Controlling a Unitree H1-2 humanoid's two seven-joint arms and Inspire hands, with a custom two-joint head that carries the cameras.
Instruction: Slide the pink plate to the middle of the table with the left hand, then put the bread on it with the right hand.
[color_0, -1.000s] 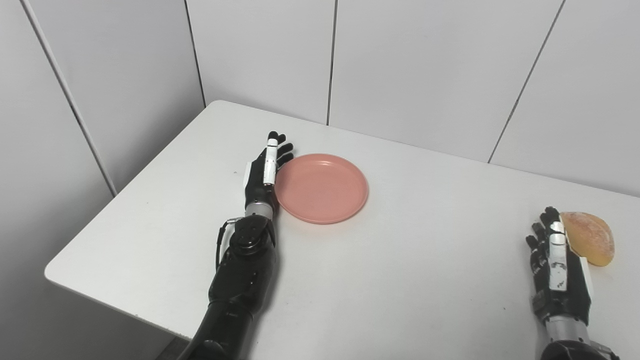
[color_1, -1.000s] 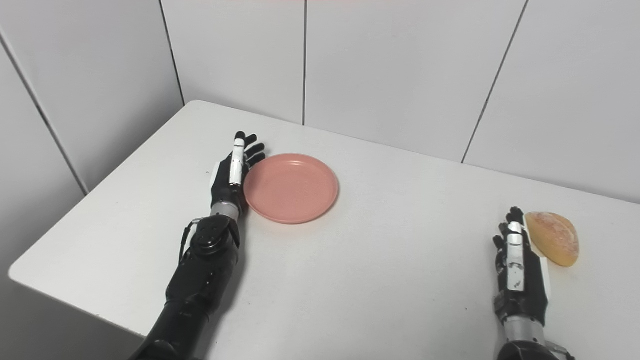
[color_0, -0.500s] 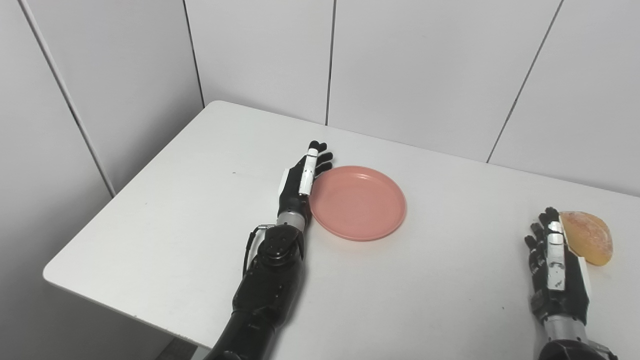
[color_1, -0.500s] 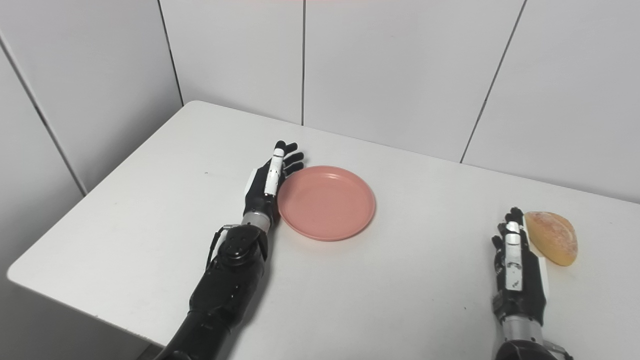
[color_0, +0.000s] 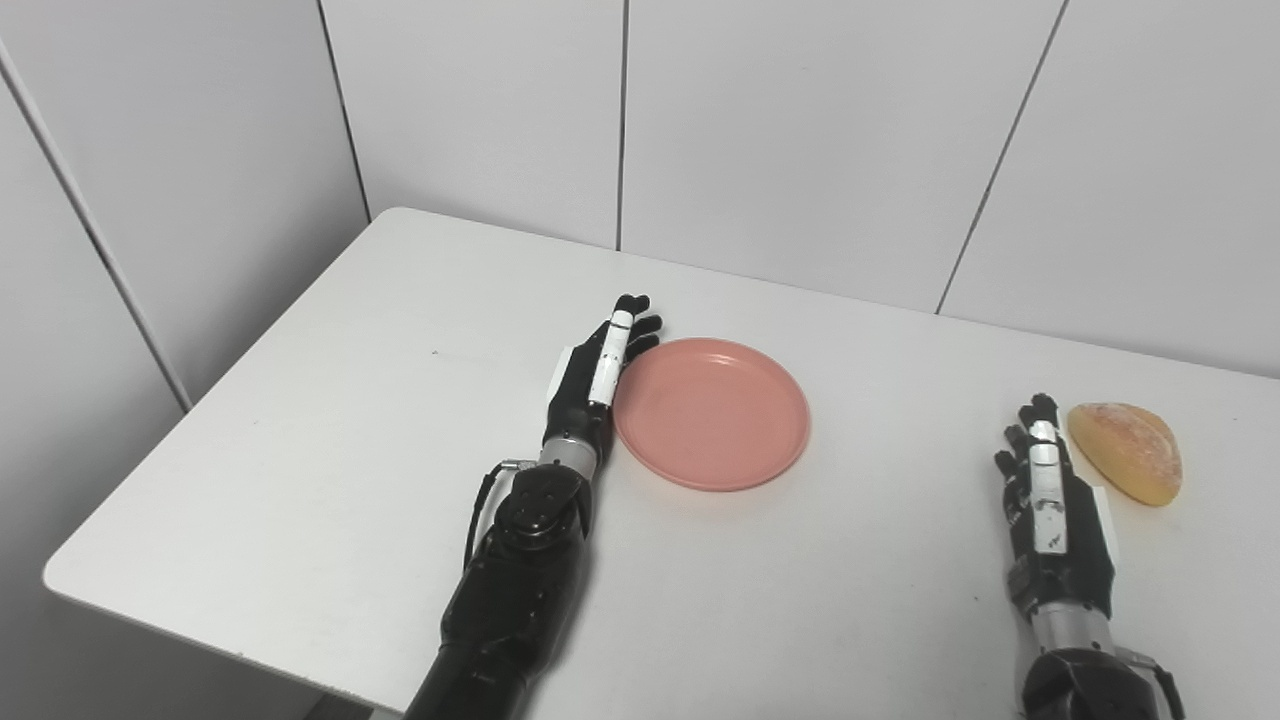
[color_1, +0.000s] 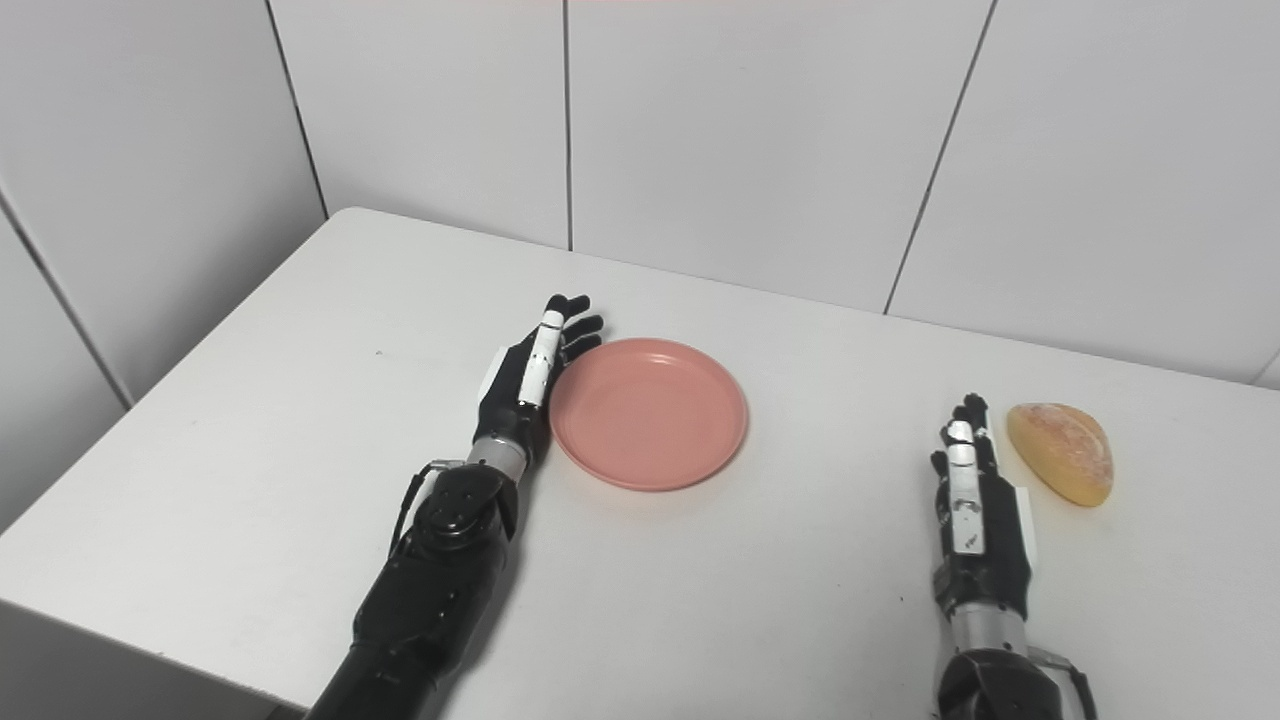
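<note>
The pink plate (color_0: 710, 413) lies flat and empty on the white table (color_0: 330, 430), a little left of the table's middle. My left hand (color_0: 595, 375) is open, fingers straight and pointing away, its edge resting against the plate's left rim. The bread (color_0: 1125, 450), a golden half-round roll, lies near the right edge. My right hand (color_0: 1050, 500) is open and stands on edge on the table just left of the bread, with a small gap between them. It holds nothing.
White wall panels (color_0: 800, 130) close off the back and the left side of the table. The table's left corner and front edge (color_0: 200, 640) are near my left forearm. Bare tabletop lies between the plate and my right hand.
The camera has turned, shifting the whole picture left. My left hand has pushed the plate to the right across the table. My right hand stays beside the bread, now slightly apart from it.
</note>
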